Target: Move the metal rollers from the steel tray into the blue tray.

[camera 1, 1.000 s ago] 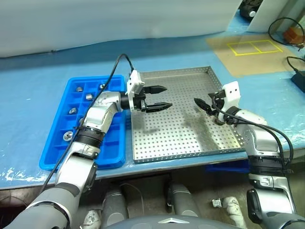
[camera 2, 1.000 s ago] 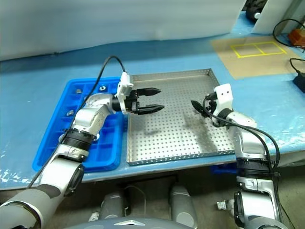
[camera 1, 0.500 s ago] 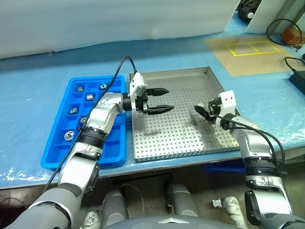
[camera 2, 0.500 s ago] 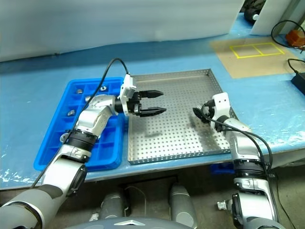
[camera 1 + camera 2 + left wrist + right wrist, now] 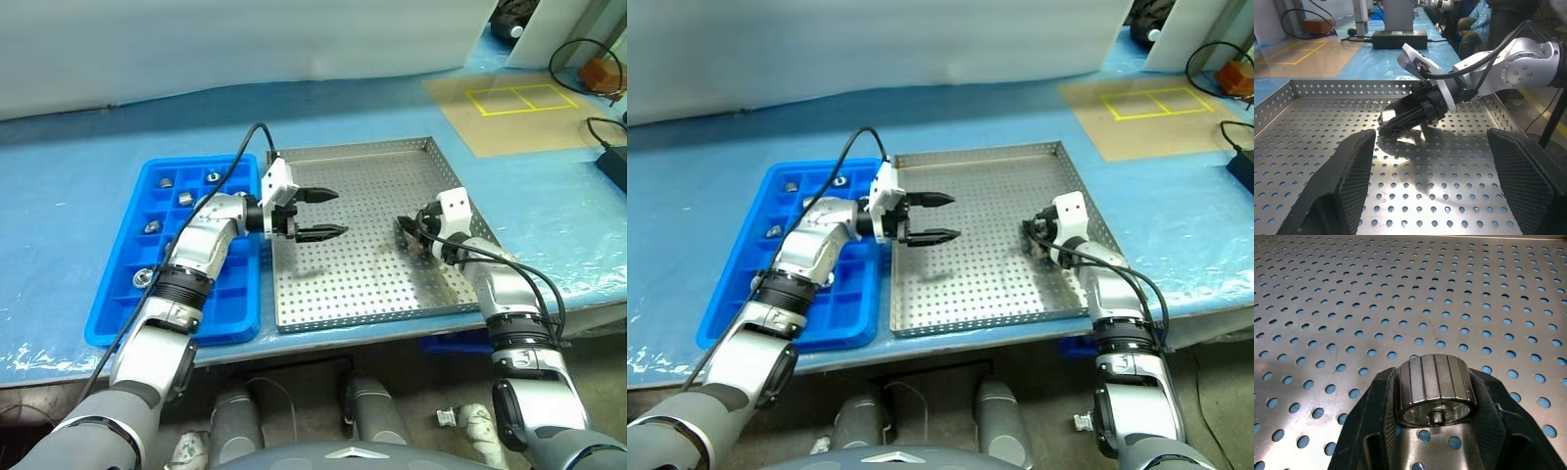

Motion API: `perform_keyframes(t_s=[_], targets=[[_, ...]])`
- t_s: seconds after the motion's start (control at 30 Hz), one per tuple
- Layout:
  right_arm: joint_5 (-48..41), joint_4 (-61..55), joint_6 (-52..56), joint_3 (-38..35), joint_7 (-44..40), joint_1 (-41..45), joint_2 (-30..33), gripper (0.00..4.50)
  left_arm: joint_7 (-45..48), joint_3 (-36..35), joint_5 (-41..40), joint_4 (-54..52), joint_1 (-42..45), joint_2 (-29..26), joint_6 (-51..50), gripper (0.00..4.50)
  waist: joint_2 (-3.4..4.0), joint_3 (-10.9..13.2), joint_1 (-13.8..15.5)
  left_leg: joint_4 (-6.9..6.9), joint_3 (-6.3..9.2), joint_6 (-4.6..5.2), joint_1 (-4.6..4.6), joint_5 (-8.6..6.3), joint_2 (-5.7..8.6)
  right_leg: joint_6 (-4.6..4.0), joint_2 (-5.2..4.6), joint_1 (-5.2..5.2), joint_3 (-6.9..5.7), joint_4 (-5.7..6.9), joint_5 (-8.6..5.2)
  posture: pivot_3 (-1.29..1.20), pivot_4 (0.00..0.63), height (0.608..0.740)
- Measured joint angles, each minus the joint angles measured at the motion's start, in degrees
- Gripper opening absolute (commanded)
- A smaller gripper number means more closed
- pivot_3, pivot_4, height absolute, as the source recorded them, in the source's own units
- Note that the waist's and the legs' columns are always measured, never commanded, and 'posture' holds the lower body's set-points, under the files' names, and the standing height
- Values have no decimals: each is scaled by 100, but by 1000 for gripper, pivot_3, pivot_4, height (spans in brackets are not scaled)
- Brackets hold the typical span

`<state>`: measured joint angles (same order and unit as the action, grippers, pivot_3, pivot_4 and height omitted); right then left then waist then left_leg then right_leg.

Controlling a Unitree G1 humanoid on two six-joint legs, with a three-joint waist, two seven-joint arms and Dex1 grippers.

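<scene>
Jaws of right gripper [image 5: 1432, 431] clamp a roller [image 5: 1432, 389] over steel tray [image 5: 343, 284]; left gripper [image 5: 323, 214] gapes, apparently empty.

Right gripper [image 5: 1432, 404] lowered to steel tray [image 5: 333, 284], clamped onto metal roller [image 5: 1433, 389].

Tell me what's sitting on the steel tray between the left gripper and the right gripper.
Nothing: bare perforated floor of the steel tray lies between the left gripper and the right gripper, which is shut on a metal roller. The left eye view shows it.
</scene>
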<state>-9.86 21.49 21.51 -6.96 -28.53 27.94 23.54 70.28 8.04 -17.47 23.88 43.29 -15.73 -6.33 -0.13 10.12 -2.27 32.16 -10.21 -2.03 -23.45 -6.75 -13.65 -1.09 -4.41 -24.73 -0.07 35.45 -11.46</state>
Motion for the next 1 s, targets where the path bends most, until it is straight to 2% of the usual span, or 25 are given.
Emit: perform_keyframes(t_s=[0.43, 0.67, 0.83, 1.0], targets=[[68, -302, 150, 316, -122, 82, -78, 1667, 17, -14, -7, -27, -12, -161, -17, 3842, 1, 1, -15, -6, -4, -2, -2, 0, -4, 1, 2, -14, 2, 0, 0, -373, 150, 740], [-84, -815, 372, 718, -649, 919, -362, 1667, 175, -218, -97, -773, -451, -1115, -378, 3842, 5, 3, 34, -43, -9, -15, -9, 8, -12, -1, 3, -39, 0, 3, 0, -223, 150, 740], [-418, -1108, 584, 1380, -1760, 1223, -600, 1667, 9, -690, -257, -1580, -1047, -1909, -779, 3842, 5, 4, 196, -93, -7, -37, -4, 21, -14, -3, 3, -46, -11, -12, -1, -82, 150, 740], [-439, -795, 477, 2026, -2622, 1452, -875, 1667, -334, -1315, -489, -2560, -1855, -2531, -1255, 3842, 8, 6, 468, -103, -5, -42, -6, 23, -16, -6, 0, -47, -22, -16, -3, 56, 150, 740]])
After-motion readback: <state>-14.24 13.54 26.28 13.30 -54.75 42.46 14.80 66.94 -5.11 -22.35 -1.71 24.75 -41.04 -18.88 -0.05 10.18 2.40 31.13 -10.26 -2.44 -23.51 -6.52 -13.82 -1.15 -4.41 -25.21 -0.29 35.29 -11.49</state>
